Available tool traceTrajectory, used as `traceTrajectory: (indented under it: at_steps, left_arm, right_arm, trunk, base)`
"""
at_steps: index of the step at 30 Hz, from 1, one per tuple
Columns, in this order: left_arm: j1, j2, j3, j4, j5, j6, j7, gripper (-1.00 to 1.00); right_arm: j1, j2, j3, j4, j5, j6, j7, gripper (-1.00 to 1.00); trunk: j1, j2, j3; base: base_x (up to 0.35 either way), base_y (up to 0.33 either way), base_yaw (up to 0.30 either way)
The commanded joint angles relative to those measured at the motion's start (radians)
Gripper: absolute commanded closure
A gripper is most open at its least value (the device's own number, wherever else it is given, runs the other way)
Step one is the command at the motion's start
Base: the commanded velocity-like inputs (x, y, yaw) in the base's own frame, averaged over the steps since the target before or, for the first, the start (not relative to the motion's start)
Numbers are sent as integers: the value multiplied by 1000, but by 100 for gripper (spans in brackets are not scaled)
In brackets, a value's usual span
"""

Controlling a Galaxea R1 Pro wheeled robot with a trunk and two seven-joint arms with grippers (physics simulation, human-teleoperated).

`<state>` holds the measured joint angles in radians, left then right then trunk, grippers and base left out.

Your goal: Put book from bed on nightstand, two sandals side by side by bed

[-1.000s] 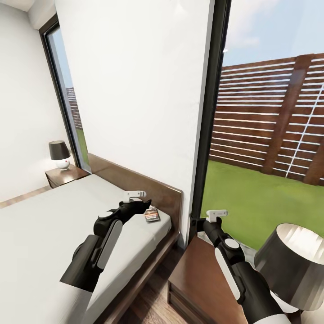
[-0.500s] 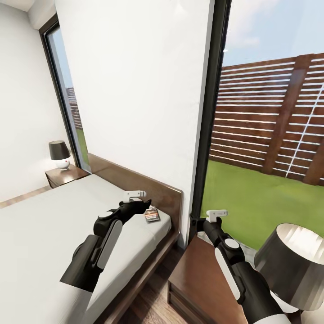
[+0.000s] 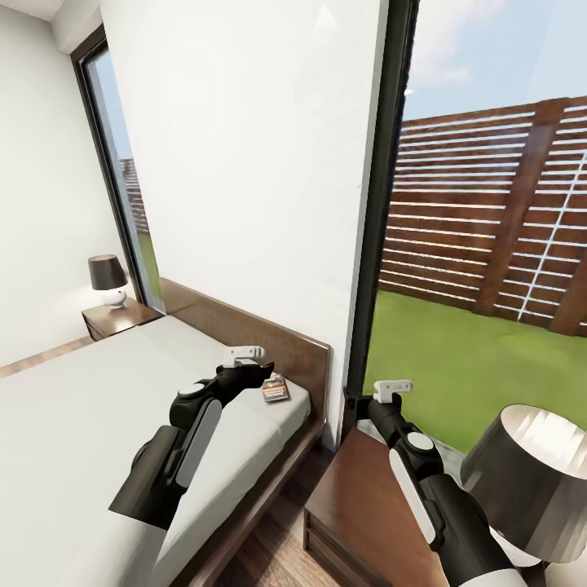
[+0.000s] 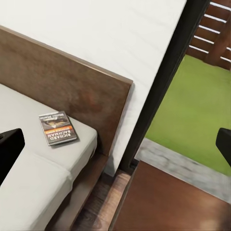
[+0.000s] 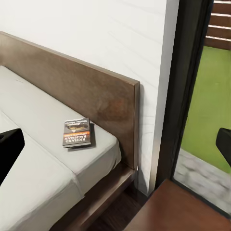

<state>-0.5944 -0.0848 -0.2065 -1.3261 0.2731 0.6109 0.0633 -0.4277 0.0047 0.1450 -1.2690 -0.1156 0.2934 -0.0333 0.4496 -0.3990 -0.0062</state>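
The book (image 3: 275, 388) lies flat on the pale mattress of the bed (image 3: 98, 408), at the corner by the dark headboard (image 3: 269, 342). Its grey cover with an orange band is plain in the left wrist view (image 4: 57, 128) and the right wrist view (image 5: 77, 132). My left gripper (image 3: 246, 354) hovers open above the mattress, just left of the book and apart from it. My right gripper (image 3: 393, 385) hangs open over the near nightstand (image 3: 359, 505), close to the glass. The sandals are out of view.
A second nightstand (image 3: 122, 318) with a black-shaded lamp (image 3: 108, 279) stands on the bed's far side. Another dark lamp (image 3: 530, 481) stands on the near nightstand beside my right arm. A narrow strip of wood floor (image 3: 285, 522) separates the bed and near nightstand.
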Motion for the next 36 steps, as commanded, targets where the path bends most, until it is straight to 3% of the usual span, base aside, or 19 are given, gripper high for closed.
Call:
traceTrajectory:
  at_steps: [1, 21, 23, 24, 28, 36]
  left_arm:
    - [-1, 0, -1, 0, 10, 4, 7, -100]
    - [0, 2, 1, 58, 9, 2, 12, -100]
    - [0, 2, 11, 77, 8, 1, 13, -100]
    - [0, 3, 43, 96, 6, 0, 14, -100]
    - [1, 5, 66, 149, -1, -3, 13, -100]
    - [1, 10, 70, 152, -3, -3, 9, -100]
  right_arm:
    - [0, 0, 1, -1, -10, 4, -4, -100]
    - [0, 11, 4, -5, -18, 1, 10, -100]
    - [0, 10, 4, -5, -18, 1, 8, -100]
    - [-2, 3, 3, -10, -12, 2, 5, -100]
    - [-3, 8, 4, -18, -10, -3, 1, -100]
    - [-3, 6, 4, -19, -10, -3, 3, -100]
  trunk:
    - [0, -1, -1]
    - [0, -1, -1]
    - [0, -1, -1]
    - [0, -1, -1]
    - [0, -1, -1]
    - [0, -1, -1]
  base:
    - [0, 0, 0]
    - [0, 0, 0]
    - [0, 0, 0]
    - [0, 0, 0]
    - [0, 0, 0]
    - [0, 0, 0]
